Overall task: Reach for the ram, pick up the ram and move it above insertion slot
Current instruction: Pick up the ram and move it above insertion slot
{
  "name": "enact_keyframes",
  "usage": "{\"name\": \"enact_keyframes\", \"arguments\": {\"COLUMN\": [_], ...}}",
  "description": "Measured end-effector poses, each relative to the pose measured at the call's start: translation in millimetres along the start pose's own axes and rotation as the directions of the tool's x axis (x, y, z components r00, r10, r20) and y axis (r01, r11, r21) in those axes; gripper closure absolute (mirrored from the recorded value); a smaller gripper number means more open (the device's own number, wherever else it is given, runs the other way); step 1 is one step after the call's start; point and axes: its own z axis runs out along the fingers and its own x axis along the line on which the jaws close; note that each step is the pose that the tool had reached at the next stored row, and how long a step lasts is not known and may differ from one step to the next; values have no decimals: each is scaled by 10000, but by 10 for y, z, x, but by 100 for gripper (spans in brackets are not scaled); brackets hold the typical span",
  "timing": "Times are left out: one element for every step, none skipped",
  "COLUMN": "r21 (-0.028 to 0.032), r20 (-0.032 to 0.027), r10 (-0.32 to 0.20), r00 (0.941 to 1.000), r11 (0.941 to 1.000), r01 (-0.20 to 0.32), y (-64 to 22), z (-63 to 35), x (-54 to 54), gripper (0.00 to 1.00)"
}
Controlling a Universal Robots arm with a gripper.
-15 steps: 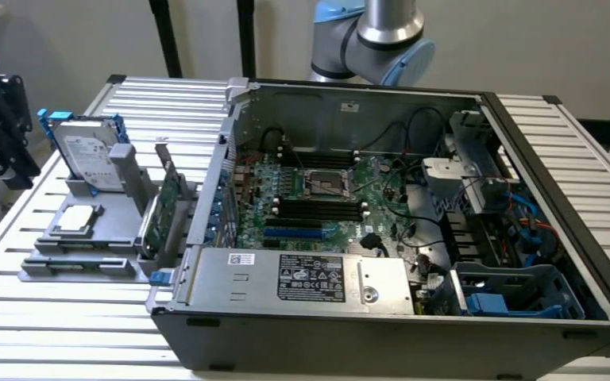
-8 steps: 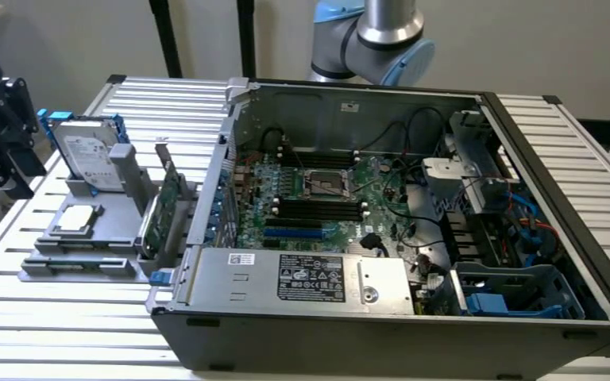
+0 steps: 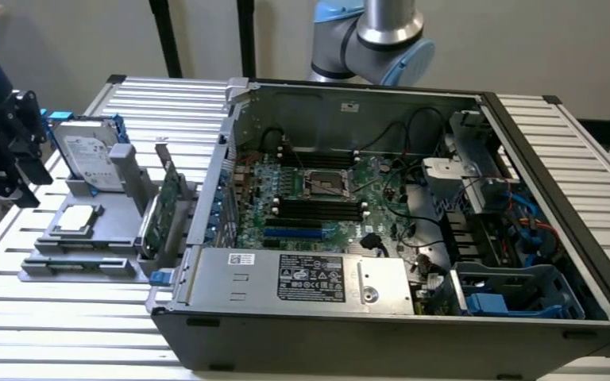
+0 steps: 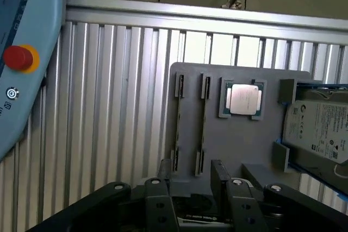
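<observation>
Your jaws stand partly open, nothing between them, over one end of the grey holder (image 4: 239,145) on the slatted tabletop (image 4: 109,107). The ram (image 4: 202,126) seems to sit edge-on in a holder slot just beyond them, beside the processor chip (image 4: 243,100).

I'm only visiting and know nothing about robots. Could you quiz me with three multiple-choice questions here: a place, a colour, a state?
1. Where is the silver processor chip? A on the floor; B on the grey tray; C on a shelf.
2. The round button is: A red; B green; C white.
3. The computer case is: A shut; B open; C upside down.
Key: B, it lies on the tray beside the hard drive; A, plainly red; B, its motherboard shows.
</observation>
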Motion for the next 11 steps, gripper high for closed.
{"name": "enact_keyframes", "arguments": {"r21": [-1,-1,-2,0,-1,-1,0,0,0,0,-1], "r20": [0,0,-1,0,0,0,0,0,0,0,0], "r10": [26,44,52,54,55,55,56,56,56,56,57], "r00": [10000,10000,10000,10000,10000,10000,10000,10000,10000,10000,10000], "r11": [10000,10000,10000,10000,10000,10000,10000,10000,10000,10000,10000], "r01": [-26,-44,-52,-54,-55,-55,-56,-56,-56,-56,-57], "y": [0,0,0,-1,-1,-1,0,0,0,0,1], "z": [18,36,53,73,90,109,127,144,164,182,199], "x": [0,0,0,0,0,0,0,0,0,0,0], "gripper": [58,58,58,58,58,58,58,58,58,58,58]}}
